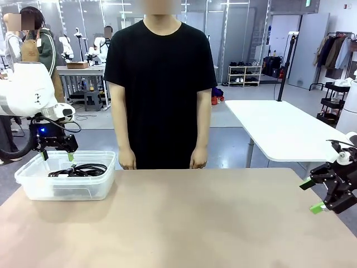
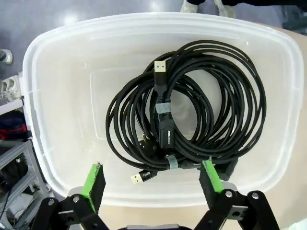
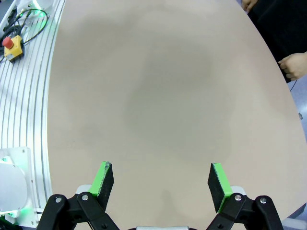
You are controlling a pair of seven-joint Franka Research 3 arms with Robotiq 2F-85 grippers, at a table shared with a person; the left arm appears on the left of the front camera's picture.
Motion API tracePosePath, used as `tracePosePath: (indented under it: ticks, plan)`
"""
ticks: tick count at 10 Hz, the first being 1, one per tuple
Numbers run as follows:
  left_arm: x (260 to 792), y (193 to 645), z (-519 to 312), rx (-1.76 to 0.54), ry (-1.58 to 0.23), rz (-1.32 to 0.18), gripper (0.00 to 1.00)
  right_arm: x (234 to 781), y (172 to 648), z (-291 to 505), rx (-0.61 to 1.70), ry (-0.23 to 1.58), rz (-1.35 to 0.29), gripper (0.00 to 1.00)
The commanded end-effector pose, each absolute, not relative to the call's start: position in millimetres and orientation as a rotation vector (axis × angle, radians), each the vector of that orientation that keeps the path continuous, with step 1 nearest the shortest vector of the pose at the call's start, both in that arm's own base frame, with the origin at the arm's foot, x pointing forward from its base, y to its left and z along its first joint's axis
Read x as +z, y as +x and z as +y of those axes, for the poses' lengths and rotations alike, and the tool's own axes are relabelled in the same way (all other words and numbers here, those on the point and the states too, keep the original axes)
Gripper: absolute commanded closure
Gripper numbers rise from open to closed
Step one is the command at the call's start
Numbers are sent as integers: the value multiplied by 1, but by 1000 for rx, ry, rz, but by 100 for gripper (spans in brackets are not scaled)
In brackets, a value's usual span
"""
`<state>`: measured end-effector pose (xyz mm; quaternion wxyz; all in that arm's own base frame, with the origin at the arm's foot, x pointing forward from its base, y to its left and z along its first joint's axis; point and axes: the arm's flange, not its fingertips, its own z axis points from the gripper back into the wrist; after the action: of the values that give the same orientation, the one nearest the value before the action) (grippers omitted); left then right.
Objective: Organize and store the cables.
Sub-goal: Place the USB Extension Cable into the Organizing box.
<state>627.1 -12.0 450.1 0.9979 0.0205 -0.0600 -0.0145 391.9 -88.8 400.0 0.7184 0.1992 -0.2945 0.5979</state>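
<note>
With the cables (image 2: 184, 112) coiled inside the bin (image 2: 62, 86), storing looks finished; left gripper (image 2: 152, 178) above it and right gripper (image 3: 160, 184) both gape empty, so retreat comes next.

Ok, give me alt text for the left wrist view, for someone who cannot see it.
Several coiled black cables lie piled inside a clear plastic bin, seen from straight above, with small ties and USB plug ends visible among the loops. The left gripper hangs open over the bin's near rim, its green pads holding nothing.
</note>
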Motion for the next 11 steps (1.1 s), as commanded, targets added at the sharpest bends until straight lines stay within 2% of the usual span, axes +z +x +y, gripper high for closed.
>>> tracePosePath:
  ticks: [1,11]
  plan:
    - [444,638,-12,-25,39,-107,0,400,391,-88,1336,437,-656,0]
    - [444,638,-12,-25,39,-107,0,400,391,-88,1336,437,-656,0]
